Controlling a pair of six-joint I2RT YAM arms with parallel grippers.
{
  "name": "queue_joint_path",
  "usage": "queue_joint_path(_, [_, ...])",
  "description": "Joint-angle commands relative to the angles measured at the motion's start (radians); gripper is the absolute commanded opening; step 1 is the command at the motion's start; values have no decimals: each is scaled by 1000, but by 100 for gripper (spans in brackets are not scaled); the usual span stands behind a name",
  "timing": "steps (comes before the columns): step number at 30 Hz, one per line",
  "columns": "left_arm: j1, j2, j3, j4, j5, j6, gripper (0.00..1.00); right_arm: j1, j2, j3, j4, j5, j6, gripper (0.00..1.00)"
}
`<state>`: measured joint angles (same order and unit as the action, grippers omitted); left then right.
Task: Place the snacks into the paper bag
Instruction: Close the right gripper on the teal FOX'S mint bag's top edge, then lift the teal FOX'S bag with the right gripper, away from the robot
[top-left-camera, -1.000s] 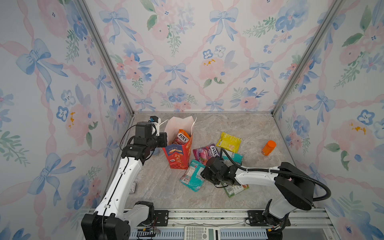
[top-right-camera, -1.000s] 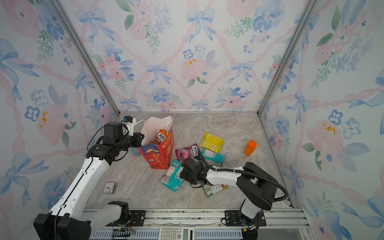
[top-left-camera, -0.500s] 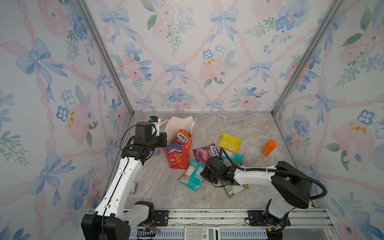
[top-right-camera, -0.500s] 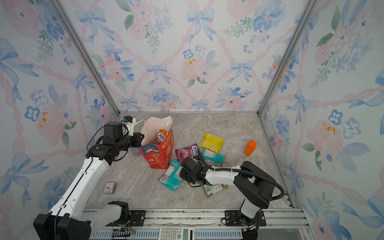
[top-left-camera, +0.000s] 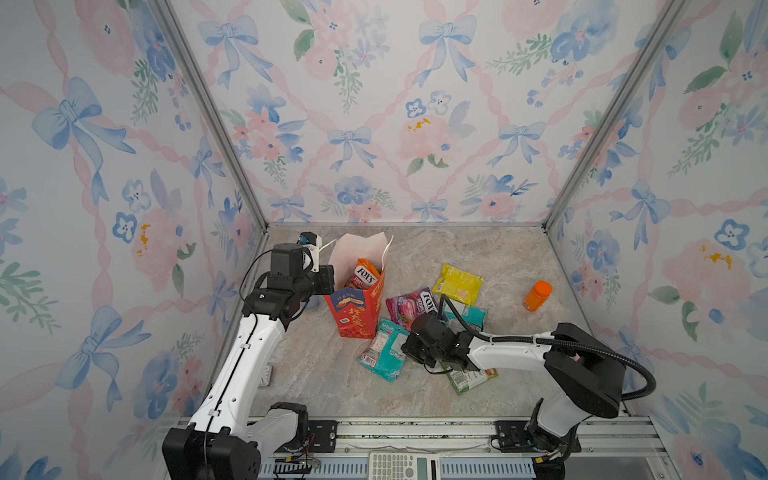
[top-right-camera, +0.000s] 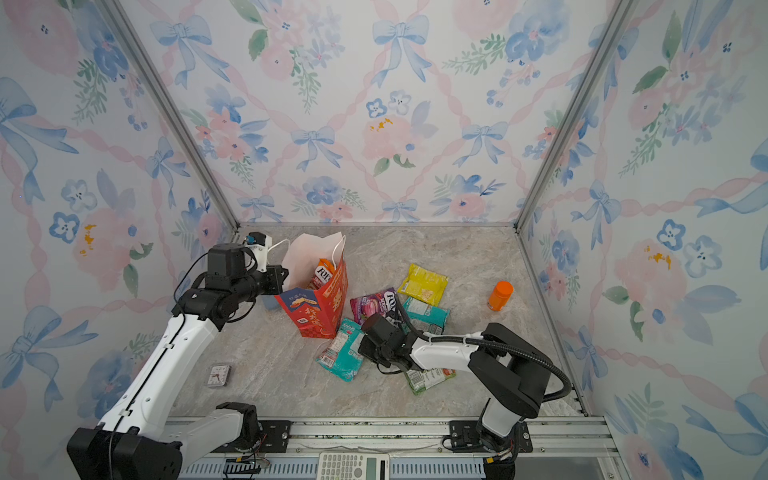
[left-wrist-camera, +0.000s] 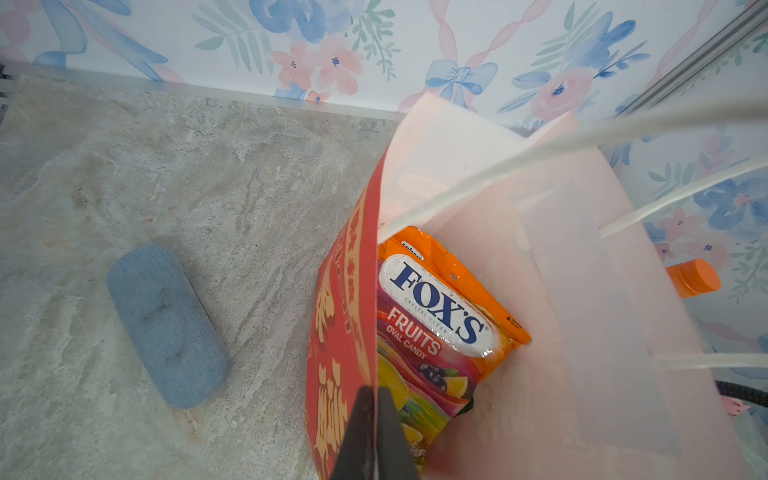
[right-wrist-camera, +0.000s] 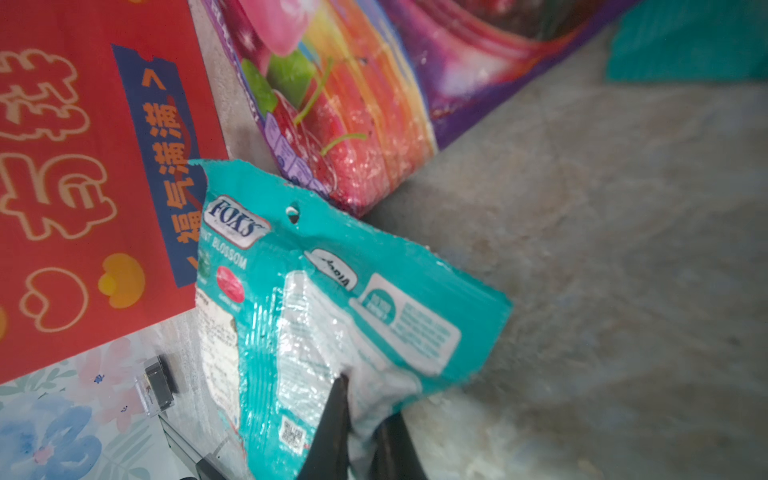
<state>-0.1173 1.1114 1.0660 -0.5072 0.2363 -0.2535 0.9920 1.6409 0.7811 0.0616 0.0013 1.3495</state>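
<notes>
We judge this the pickup step: our right claw (right-wrist-camera: 365, 399), arm stretched low across the grey marbled counter (top-left-camera: 316, 374), pinches an edge of the flat teal glossy plastic candy packet (top-left-camera: 381, 353). Next, lift it toward eleven o'clock, over the upright red paper gift bag (top-left-camera: 357, 309) — our raised left claw (left-wrist-camera: 374, 395) clamps its wall.

paper bag (top-left-camera: 355, 309): red, gold characters | packet (top-left-camera: 382, 351): teal | bottle (top-left-camera: 537, 295): orange

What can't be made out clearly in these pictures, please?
- Green packet: both top views, mostly under the right arm.
- Paper bag contents below the orange packet: left wrist view, hidden by that packet.
- Small flat item near the left arm: top view, too small to identify.
</notes>
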Motion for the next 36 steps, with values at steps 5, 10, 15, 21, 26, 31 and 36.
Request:
queue_joint_path(5, [-1,-10,1,4,11,23,0,0,-71,4,-73,52,-56,0])
queue_joint_path(10, [-1,-9,2,3,13,22,0,0,-115,32,-132,84,-101,0])
queue_joint_path(15, [-1,-8,3,3,12,22,0,-1,-168,63,-198,119,-151,0])
queue_joint_path(21, [-2,-4,4,4,16,20,0,-4,-237,106,-297,174,-219,0])
queue_joint_path(26, [-2,-1,6,4,18,18,0,-26,-290,149,-366,200,-281,0])
queue_joint_path(31, [-2,1,9,3,21,19,0,-57,-327,204,-440,228,-352,0])
queue_joint_path(36, [-2,-2,11,4,23,18,0,-105,-361,242,-486,239,-415,0])
